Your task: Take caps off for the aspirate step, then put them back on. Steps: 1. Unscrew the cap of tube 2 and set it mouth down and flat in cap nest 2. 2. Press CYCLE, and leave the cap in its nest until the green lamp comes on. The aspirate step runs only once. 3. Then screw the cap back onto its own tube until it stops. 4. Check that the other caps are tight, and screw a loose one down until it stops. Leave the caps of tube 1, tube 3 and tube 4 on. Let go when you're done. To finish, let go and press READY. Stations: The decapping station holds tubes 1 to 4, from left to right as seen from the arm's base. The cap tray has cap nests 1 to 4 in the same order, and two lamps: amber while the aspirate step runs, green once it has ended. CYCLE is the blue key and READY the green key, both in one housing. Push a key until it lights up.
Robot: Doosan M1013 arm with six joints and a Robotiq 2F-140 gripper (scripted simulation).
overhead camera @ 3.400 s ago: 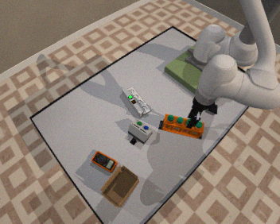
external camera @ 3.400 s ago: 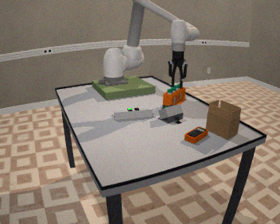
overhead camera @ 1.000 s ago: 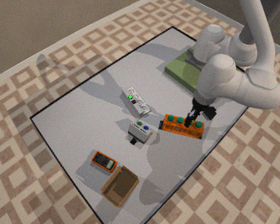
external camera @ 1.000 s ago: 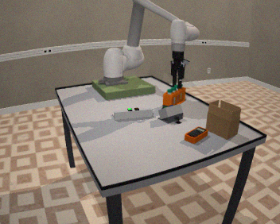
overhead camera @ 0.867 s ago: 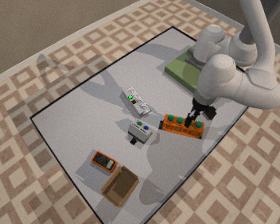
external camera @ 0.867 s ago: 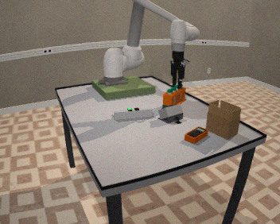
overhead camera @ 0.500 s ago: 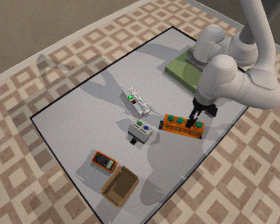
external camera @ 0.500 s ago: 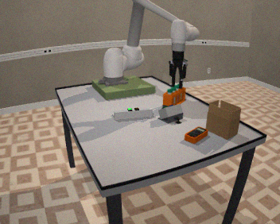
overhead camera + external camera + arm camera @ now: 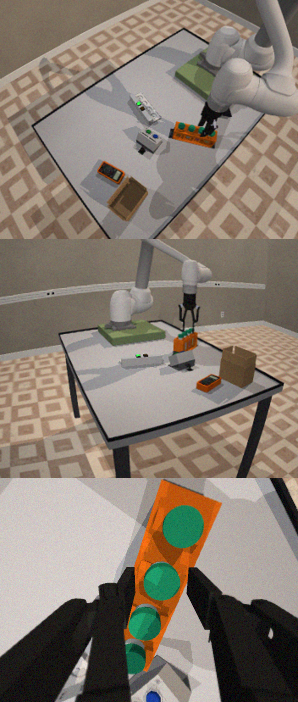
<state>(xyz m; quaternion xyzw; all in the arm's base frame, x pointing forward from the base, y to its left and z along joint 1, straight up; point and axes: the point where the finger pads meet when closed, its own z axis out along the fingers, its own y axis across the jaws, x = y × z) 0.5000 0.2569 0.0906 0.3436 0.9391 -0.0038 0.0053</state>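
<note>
Four green round caps [image 9: 162, 581] are all sitting on their tubes in the orange rack [image 9: 193, 136], so recapping looks done. Green lamp [image 9: 138, 102] is glowing on the white cap tray [image 9: 146, 108]. Black two-finger hand [image 9: 159, 585] is hovering released, straddling one cap, grasping nothing, likely checking tightness. Grey key housing [image 9: 149, 140] is lying at 9 o'clock of the rack on the table [image 9: 85, 127].

An orange-cased multimeter [image 9: 111, 171] lies on the table [image 9: 76, 127] just beside an open cardboard box [image 9: 128, 198], both near the table's corner.
</note>
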